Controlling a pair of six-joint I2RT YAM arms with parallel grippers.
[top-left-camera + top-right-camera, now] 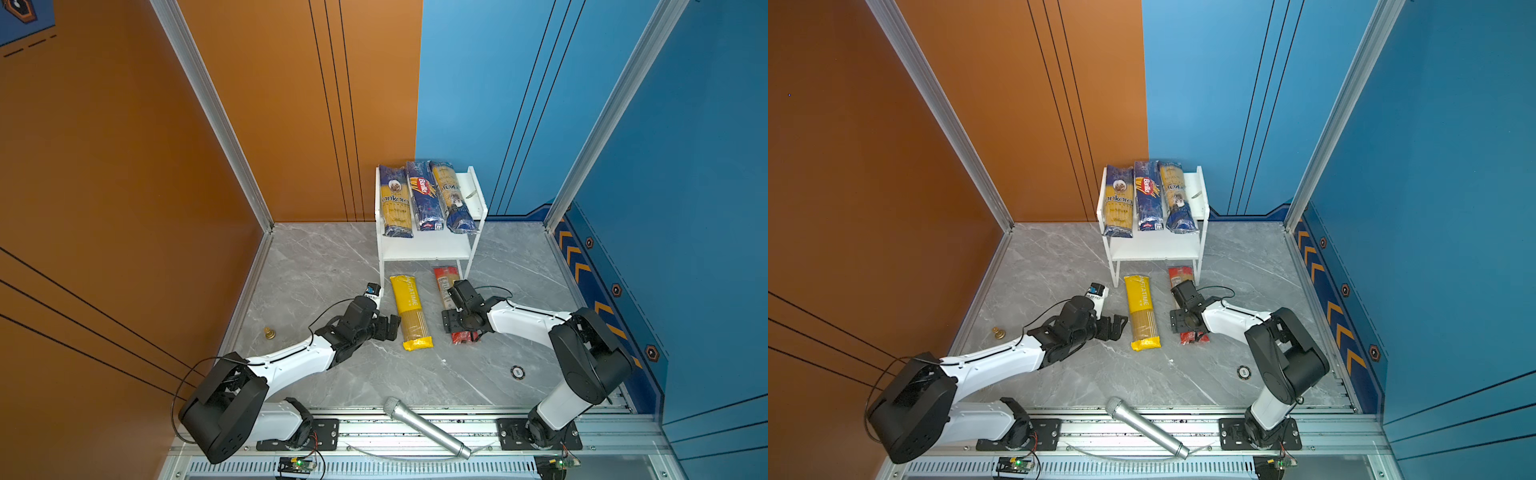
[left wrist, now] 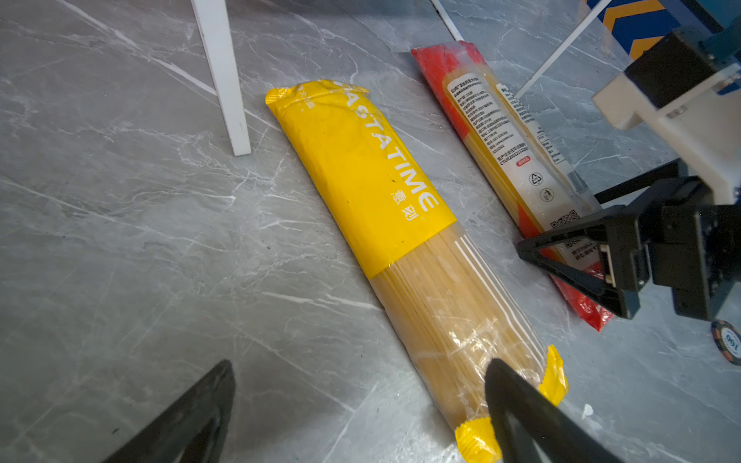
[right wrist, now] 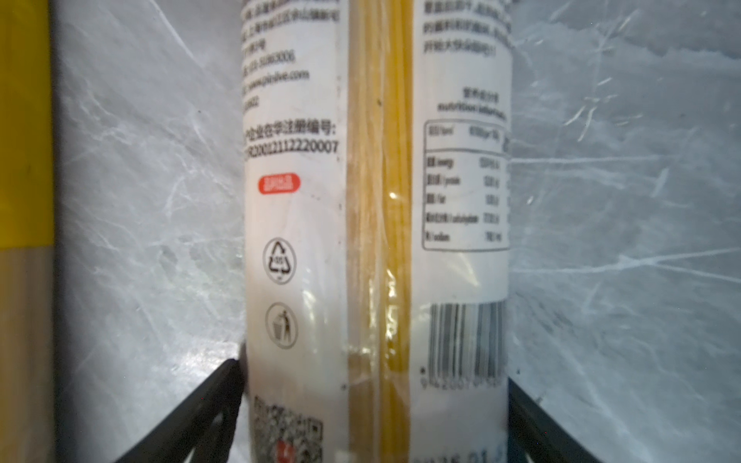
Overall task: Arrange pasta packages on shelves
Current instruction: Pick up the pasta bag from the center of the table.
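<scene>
The white shelves (image 1: 474, 195) stand at the back; their top board holds three pasta packages side by side: a blue-and-yellow one (image 1: 395, 203), a dark blue Barilla (image 1: 424, 195) and another blue-and-yellow one (image 1: 453, 195). The lower board (image 1: 424, 249) is bare. On the floor in front lie a yellow package (image 1: 409, 311) (image 2: 361, 168) and a red-and-clear package (image 1: 445, 278) (image 3: 296, 240). My right gripper (image 1: 457, 328) (image 3: 373, 373) reaches down over the red-and-clear one, its fingers at both long sides. My left gripper (image 1: 390, 328) (image 2: 361, 368) is open beside the yellow package's near end.
A silver microphone (image 1: 428, 428) lies on the front rail. A poker chip (image 1: 517, 372) sits on the floor at the right and a small brass piece (image 1: 269, 333) at the left. A white shelf leg (image 2: 222, 80) stands close to the yellow package's far end.
</scene>
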